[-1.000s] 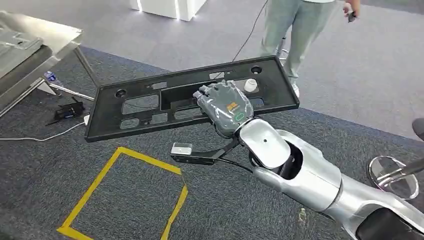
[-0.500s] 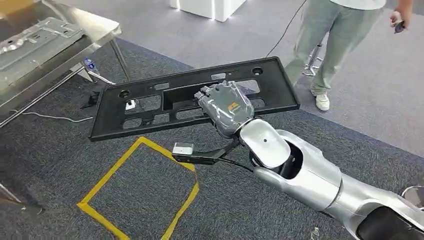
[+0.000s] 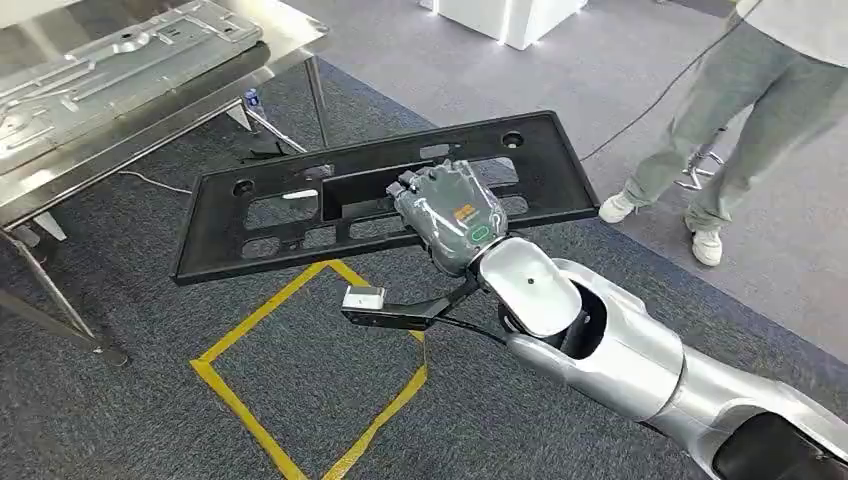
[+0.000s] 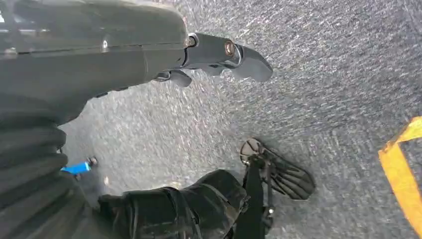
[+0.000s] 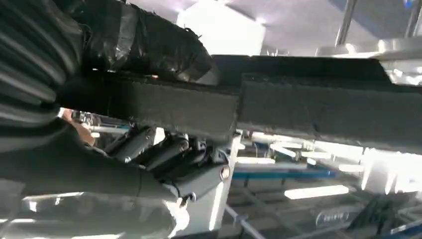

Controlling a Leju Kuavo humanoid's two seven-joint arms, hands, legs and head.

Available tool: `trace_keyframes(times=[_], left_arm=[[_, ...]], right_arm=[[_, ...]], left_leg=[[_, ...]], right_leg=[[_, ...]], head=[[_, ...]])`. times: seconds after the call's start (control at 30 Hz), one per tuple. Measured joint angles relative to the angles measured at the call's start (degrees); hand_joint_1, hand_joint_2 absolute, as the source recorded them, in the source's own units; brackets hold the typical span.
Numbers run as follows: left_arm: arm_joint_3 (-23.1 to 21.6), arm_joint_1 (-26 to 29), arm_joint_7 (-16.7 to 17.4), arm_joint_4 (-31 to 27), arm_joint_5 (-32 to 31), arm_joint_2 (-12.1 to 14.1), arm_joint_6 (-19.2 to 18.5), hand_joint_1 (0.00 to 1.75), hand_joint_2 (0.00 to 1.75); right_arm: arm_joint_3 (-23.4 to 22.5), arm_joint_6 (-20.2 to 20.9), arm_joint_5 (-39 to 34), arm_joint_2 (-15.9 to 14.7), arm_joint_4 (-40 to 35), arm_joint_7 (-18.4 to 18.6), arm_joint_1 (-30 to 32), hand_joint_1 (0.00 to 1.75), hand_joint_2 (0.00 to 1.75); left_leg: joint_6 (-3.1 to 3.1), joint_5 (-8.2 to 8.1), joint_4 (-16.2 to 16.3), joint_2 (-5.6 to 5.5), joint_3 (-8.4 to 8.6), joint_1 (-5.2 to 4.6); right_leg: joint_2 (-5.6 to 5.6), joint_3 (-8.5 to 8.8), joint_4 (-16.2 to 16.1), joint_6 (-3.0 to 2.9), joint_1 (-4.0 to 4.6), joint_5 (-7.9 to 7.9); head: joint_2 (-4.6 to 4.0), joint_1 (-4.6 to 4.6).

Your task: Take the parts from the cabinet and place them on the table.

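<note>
On my head view, a steel table point(image 3: 60, 180) sits at the far left with one grey metal sheet point(image 3: 120, 55) lying on it. Below it I see one yellow tape square point(image 3: 310, 385) on the carpet. One long black panel point(image 3: 250, 215) hangs in the air over that square, well apart from the table, tilted with its right end higher. My right hand point(image 3: 455, 215) grips it near the middle, fingers wrapped over the near edge. At the far right one person point(image 3: 760, 110) stands on the grey floor.

My right wrist view adds the underside: the thumb on one face of the panel point(image 5: 308, 109) and the dark fingers point(image 5: 164, 152) curled under the other. My left wrist view shows the left hand point(image 4: 219, 55) hanging over the carpet point(image 4: 323, 74), fingers apart and holding nothing.
</note>
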Motion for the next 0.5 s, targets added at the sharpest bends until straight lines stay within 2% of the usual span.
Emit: trace_keyframes(times=[0.03, 0.07, 0.1, 0.13, 0.17, 0.2, 0.27, 0.3, 0.33, 0.37, 0.4, 0.43, 0.47, 0.5], left_arm=[[0.0, 0.0, 0.0, 0.0, 0.0, 0.0, -0.1, 0.00, 1.75], [0.0, 0.1, 0.1, 0.0, 0.0, 0.0, -0.1, 0.00, 1.75], [0.0, 0.1, 0.1, 0.0, 0.0, 0.0, -0.1, 0.00, 1.75], [0.0, 0.1, 0.1, 0.0, 0.0, -0.1, -0.2, 0.00, 1.75], [0.0, 0.1, 0.1, 0.0, 0.0, -0.1, -0.2, 0.00, 1.75], [0.0, -0.1, 0.2, 0.0, 0.0, -0.1, -0.2, 0.00, 1.75], [0.0, 0.0, 0.2, 0.0, -0.2, -0.1, -0.2, 0.00, 1.75], [0.0, 0.3, 0.2, 0.0, -0.2, -0.1, -0.2, 0.00, 1.75], [0.0, 0.5, 0.3, 0.0, -0.2, 0.1, -0.2, 0.00, 1.75], [0.0, 0.7, 0.3, 0.0, -0.2, -0.1, -0.2, 0.00, 1.75], [0.0, 0.6, 0.3, 0.0, -0.2, -0.1, -0.2, 0.00, 1.75], [0.0, 0.4, 0.3, 0.0, -0.2, -0.1, -0.2, 0.00, 1.75], [0.0, 0.2, 0.3, 0.0, -0.2, -0.1, -0.2, 0.00, 1.75], [0.0, 0.2, 0.3, 0.0, -0.2, -0.1, -0.2, 0.00, 1.75]], right_arm=[[0.0, 0.0, 0.0, -0.1, 0.0, 0.0, 0.1, 1.75, 1.75], [0.0, 0.0, 0.0, -0.1, 0.0, 0.0, 0.1, 1.75, 1.75], [0.0, 0.0, 0.0, -0.1, 0.0, 0.0, 0.0, 1.75, 1.75], [0.0, 0.0, 0.0, -0.1, 0.0, 0.0, -0.1, 1.75, 1.75], [0.0, 0.0, 0.0, -0.1, 0.0, 0.0, -0.2, 1.75, 1.75], [0.0, 0.0, 0.0, -0.1, 0.0, 0.0, -0.2, 1.75, 1.75], [0.0, 0.0, 0.0, -0.1, 0.0, 0.0, -0.2, 1.75, 1.75], [0.0, 0.0, 0.0, -0.1, 0.0, 0.0, -0.2, 1.75, 1.75], [0.0, -0.1, 0.0, -0.1, 0.0, 0.0, -0.2, 1.75, 1.75], [0.0, -0.1, 0.0, -0.1, 0.0, 0.0, -0.3, 1.75, 1.75], [0.0, -0.1, 0.0, -0.1, 0.0, 0.0, -0.4, 1.75, 1.75], [0.0, -0.1, 0.0, -0.1, 0.0, 0.0, -0.6, 1.75, 1.75], [0.0, -0.1, 0.0, -0.1, 0.0, 0.0, -0.6, 1.75, 1.75], [0.0, 0.0, 0.0, -0.1, 0.0, 0.0, -0.5, 1.75, 1.75]], left_leg=[[-0.02, -0.01, 0.1, -0.86, 0.00, 0.04], [-0.11, -0.07, 0.3, -1.80, -0.01, 0.15], [-0.27, -0.18, 0.5, -2.64, 0.00, 0.23], [-0.53, -0.35, 0.8, -3.48, 0.02, 0.35], [-0.87, -0.54, 1.1, -4.22, -0.27, 0.47], [-1.27, -0.67, 1.8, -4.89, -0.86, 0.23], [-2.00, -0.26, 1.3, -6.11, -1.26, 0.74], [-2.54, -0.01, 1.0, -7.01, -1.31, 1.00], [-2.91, 0.02, 1.0, -7.38, -1.56, 0.97], [-2.95, -0.04, 1.2, -4.58, -1.53, 0.86], [-3.09, -1.19, 2.8, -1.46, -2.12, 0.50], [-3.25, -3.41, 6.8, 0.21, -4.06, 0.67], [-3.32, -5.45, 11.4, 1.03, -6.38, 0.70], [-3.38, -6.73, 15.7, 1.41, -8.55, 0.71]], right_leg=[[0.00, -0.53, 0.4, 0.04, -0.03, 0.73], [0.05, 0.33, -2.1, 0.09, -0.17, 2.94], [0.25, 2.18, -6.2, 0.13, -0.40, 5.54], [1.23, 4.66, -11.6, 0.21, -0.73, 8.29], [4.69, 6.20, -15.6, 0.39, -1.32, 8.99], [6.10, 7.16, -16.7, 0.45, -1.41, 8.31], [4.57, 7.00, -16.5, -0.09, -0.91, 8.40], [3.85, 7.04, -16.5, -0.55, -0.66, 8.44], [3.04, 7.31, -17.1, -1.06, -1.08, 8.74], [2.41, 7.72, -17.6, -1.42, -1.17, 8.92], [1.59, 8.01, -17.9, -1.63, -1.00, 8.93], [0.72, 8.08, -17.9, -1.86, -0.84, 8.89], [-0.04, 8.07, -17.9, -1.96, -0.70, 8.83], [-1.08, 8.09, -17.9, -2.12, -0.55, 8.70]], head=[[0.00, 0.07], [0.00, 0.04], [0.00, 0.04], [0.00, 0.02], [0.00, 0.09], [0.00, -0.01], [0.00, 0.04], [0.00, 0.02], [0.00, 0.09], [0.00, 0.02], [0.00, -0.50], [0.00, -0.70], [0.00, -0.70], [0.00, -0.72]])
